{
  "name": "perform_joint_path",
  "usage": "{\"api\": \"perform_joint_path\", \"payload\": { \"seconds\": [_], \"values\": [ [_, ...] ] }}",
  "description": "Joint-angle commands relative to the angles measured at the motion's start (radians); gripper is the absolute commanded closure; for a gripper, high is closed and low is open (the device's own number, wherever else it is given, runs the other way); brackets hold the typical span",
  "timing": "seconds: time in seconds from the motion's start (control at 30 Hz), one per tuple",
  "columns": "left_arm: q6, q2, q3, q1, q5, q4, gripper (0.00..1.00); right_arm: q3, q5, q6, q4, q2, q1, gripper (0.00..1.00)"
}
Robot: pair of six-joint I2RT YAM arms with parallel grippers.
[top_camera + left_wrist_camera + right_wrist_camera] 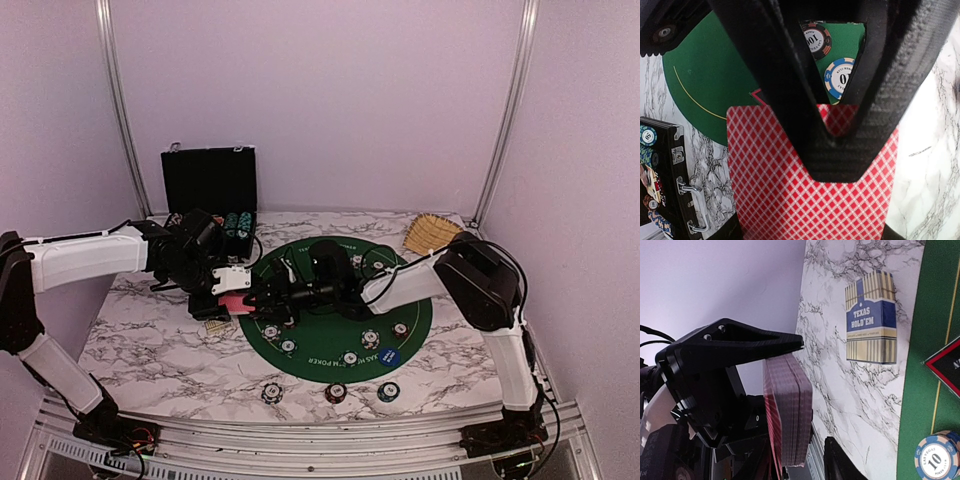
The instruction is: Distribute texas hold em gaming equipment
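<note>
**A:** What lies nearest the arm bases?

**B:** Three chips (336, 392) in a row on the marble table (150, 350), just off the green felt mat (320, 332). One is black-white, one red and one teal, each apart from the next.

**A:** And on the mat?

**B:** I count seven more chips: five along its near side and two at the far side. The arms hide part of the felt. One blue button (390, 356) lies near the near-right rim. A corner of one red-black triangle marker (946, 365) shows at the mat's left edge.

**A:** Where are the cards?

**B:** One deck of red-backed cards (790, 195) hangs above the table by the mat's left edge. The left fingers (740, 345) are clenched on it, grasping it across its side edges.

**A:** And the other arm?

**B:** The right fingers (282, 297) reach in just beside the deck. They are partly open.

**A:** Anything under the deck?

**B:** One striped card box (871, 317) lies flat on the marble beside the mat.

**A:** And farther back?

**B:** One black case (210, 185) stands open at the far left, with chips inside that are too small to count. One wicker basket (432, 233) sits at the far right.
</note>
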Motion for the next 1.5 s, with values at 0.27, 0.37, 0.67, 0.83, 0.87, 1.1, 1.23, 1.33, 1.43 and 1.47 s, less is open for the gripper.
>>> {"api": "perform_joint_path", "payload": {
  "seconds": [0.27,0.37,0.67,0.83,0.87,1.1,1.23,1.33,1.43,1.47],
  "values": [
    [-0.021,0.024,0.032,-0.003,-0.007,-0.007,0.82,0.014,-0.005,-0.007,0.014,-0.035,-0.009,0.58],
    [-0.024,0.022,0.031,-0.003,-0.007,-0.008,0.82,0.018,-0.004,-0.001,0.018,-0.026,-0.006,0.6],
    [-0.021,0.025,0.022,-0.003,-0.022,-0.008,0.83,-0.018,-0.005,-0.008,0.021,-0.051,-0.012,0.76],
    [-0.018,0.029,0.019,-0.003,-0.033,-0.008,0.83,-0.035,-0.005,-0.008,0.023,-0.064,-0.015,0.82],
    [-0.018,0.029,0.018,-0.003,-0.035,-0.008,0.83,-0.041,-0.005,-0.009,0.025,-0.068,-0.016,0.83],
    [-0.018,0.029,0.017,-0.003,-0.041,-0.008,0.83,-0.059,-0.002,-0.014,0.026,-0.09,-0.022,0.86],
    [-0.019,0.031,0.02,-0.003,-0.04,-0.007,0.84,-0.06,-0.003,-0.009,0.031,-0.091,-0.023,0.86],
    [-0.02,0.033,0.022,-0.003,-0.04,-0.008,0.84,-0.058,-0.005,0.001,0.045,-0.084,-0.021,0.85],
    [-0.02,0.033,0.023,-0.003,-0.04,-0.008,0.84,-0.053,-0.006,0.008,0.051,-0.076,-0.019,0.85],
    [-0.02,0.033,0.023,-0.003,-0.04,-0.008,0.84,-0.051,-0.007,0.009,0.051,-0.071,-0.019,0.85]
  ]
}}
